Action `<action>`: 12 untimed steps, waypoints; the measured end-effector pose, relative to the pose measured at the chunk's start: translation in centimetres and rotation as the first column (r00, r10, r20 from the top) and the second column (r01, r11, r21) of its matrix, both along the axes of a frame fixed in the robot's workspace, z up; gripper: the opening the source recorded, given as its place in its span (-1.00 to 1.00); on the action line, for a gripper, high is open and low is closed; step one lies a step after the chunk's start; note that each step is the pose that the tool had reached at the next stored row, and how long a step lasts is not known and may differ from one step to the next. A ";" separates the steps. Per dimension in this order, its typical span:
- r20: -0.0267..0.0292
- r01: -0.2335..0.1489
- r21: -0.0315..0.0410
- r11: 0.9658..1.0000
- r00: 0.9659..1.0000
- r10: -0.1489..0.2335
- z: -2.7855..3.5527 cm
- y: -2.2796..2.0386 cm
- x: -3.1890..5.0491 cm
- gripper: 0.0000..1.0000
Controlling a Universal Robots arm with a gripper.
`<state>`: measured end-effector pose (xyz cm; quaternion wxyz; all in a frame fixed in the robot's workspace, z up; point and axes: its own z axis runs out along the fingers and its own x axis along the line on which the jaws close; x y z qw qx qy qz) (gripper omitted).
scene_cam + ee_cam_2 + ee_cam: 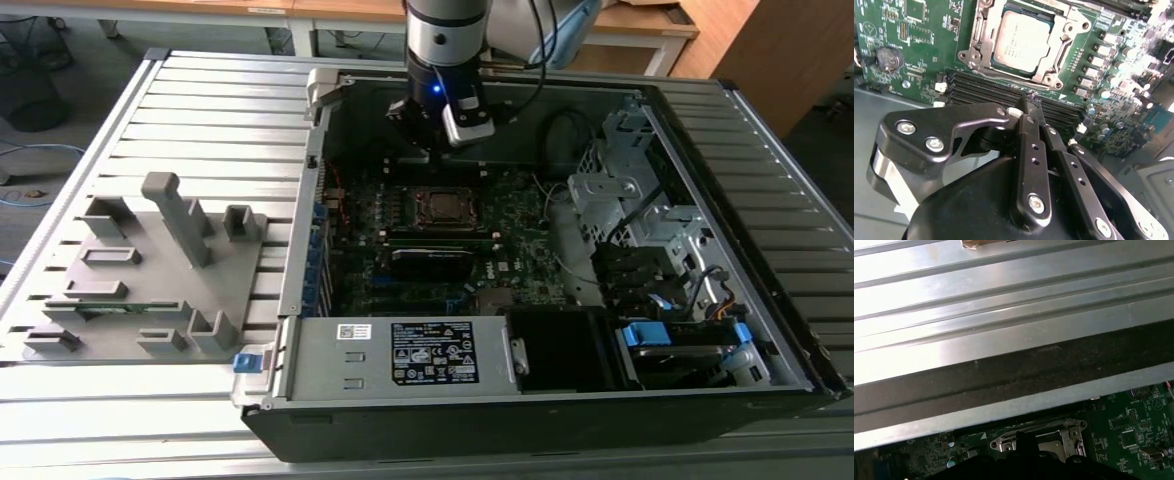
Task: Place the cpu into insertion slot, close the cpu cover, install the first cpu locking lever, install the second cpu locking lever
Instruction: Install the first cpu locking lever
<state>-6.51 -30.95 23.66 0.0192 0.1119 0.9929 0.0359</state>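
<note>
Hanging inside the open computer case (561,400), the gripper (1030,102) sits above the motherboard (514,240) with its black fingers (1028,150) pressed together, clenched on nothing. In the second wrist view its tips end over the long black memory slots (989,85), just short of the insertion slot (979,47). The cpu (1021,42) already lies seated in that slot, its dull metal top showing through the window of the cpu cover (1066,37), which lies flat down over it. Faint print runs across the chip's top, too small to make out. In the exterior view the socket sits near the middle of the board, and the arm (447,40) stands over the case's far side. A white-and-black label (434,352) with rows of marks is stuck on the grey power supply box (400,360) at the near wall; its text cannot be read. To the exterior view's left, a grey fixture tray (134,270) rests on the slatted metal desk (214,110), well apart from the case.
</note>
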 end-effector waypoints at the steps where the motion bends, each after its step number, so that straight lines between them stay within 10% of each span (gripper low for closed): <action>1: 0.000 -0.014 -0.001 1.000 1.000 0.014 -0.02 0.00 0.12 -0.80; 12: -0.004 -0.069 -0.002 0.998 0.998 0.069 -0.15 0.00 1.93 -0.80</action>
